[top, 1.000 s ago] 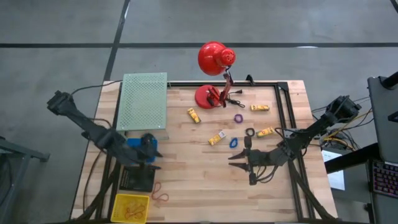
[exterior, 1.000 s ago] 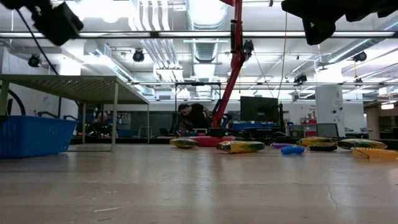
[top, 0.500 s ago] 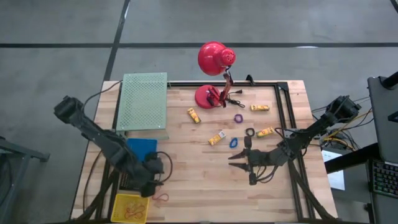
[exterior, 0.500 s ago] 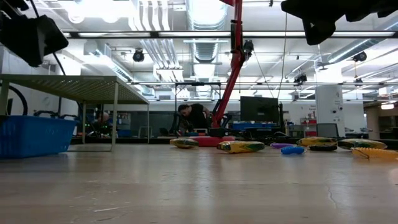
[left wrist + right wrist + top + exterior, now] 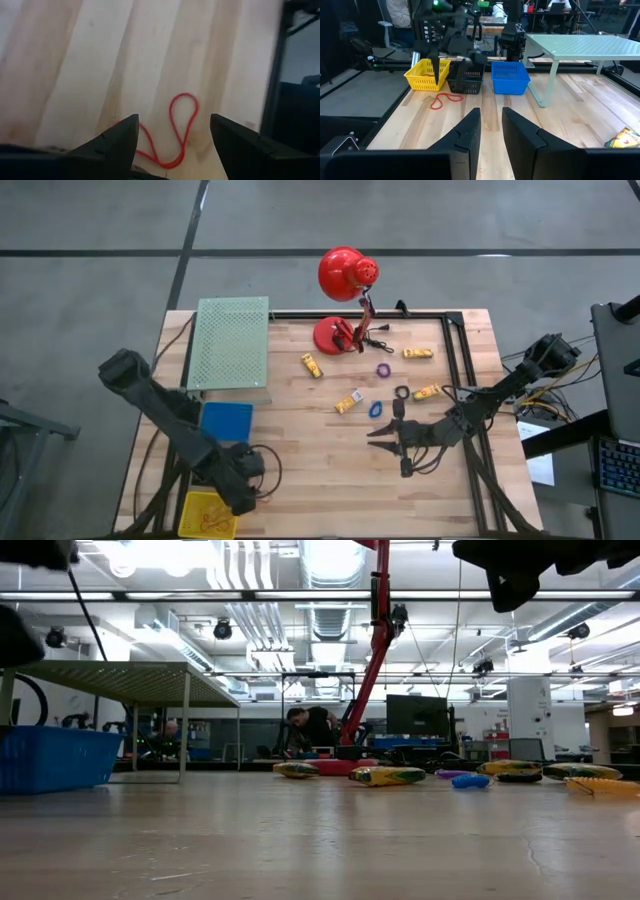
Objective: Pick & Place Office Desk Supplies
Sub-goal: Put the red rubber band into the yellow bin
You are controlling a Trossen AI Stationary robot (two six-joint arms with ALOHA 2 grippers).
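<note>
High view: left gripper (image 5: 245,492) sits at the table's 7 o'clock corner, hemmed in by the yellow basket (image 5: 205,515).

Left wrist: fingers wide open, holding nothing, straddling the red rubber band (image 5: 176,131). It's flat and floppy, so it could slip out.

Right wrist: right gripper (image 5: 490,131) narrowly parted, empty, with loads of bare wood ahead.

Two dark jointed arms, black cables.
</note>
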